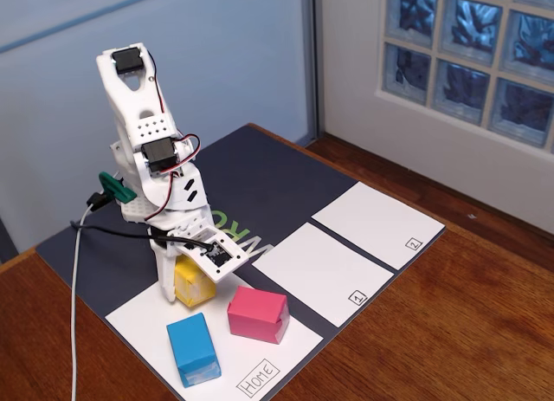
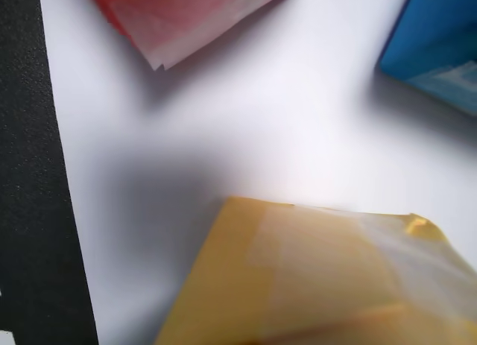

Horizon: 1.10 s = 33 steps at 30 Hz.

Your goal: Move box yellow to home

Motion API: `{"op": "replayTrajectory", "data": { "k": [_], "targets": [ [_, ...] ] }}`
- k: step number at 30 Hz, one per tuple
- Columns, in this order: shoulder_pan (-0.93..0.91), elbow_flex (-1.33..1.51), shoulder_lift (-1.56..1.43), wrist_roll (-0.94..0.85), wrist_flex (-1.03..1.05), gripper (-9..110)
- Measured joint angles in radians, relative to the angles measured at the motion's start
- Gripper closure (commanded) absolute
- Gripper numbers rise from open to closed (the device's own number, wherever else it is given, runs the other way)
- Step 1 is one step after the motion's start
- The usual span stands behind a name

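The yellow box (image 1: 192,281) stands on the large white Home sheet (image 1: 138,319), at its far edge. My gripper (image 1: 180,288) is lowered over the box; one white finger (image 1: 165,280) stands against its left side and the other is hidden. In the wrist view the yellow box (image 2: 313,285) fills the bottom, close up, resting on the white sheet (image 2: 246,136). No fingers show there, so I cannot tell whether the jaws grip it.
A pink block (image 1: 257,314) and a blue block (image 1: 192,349) lie on the same sheet, close in front of the yellow box. Sheets marked "1" (image 1: 316,271) and "2" (image 1: 376,223) lie to the right on the dark mat (image 1: 260,176). A cable (image 1: 76,314) hangs at left.
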<state>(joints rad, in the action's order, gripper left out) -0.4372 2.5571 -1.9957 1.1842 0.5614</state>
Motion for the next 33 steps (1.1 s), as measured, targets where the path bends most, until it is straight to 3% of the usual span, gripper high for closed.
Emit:
{"op": "replayTrajectory", "data": {
  "k": [14,20,24,33],
  "targets": [
    [-0.005,0.000,0.003,0.009,-0.009,101],
    [-0.005,0.002,-0.002,-0.009,-0.026,72],
    [-0.005,0.005,0.002,-0.029,-0.032,60],
    [-0.006,0.008,-0.003,-0.038,-0.034,54]
  ]
}}
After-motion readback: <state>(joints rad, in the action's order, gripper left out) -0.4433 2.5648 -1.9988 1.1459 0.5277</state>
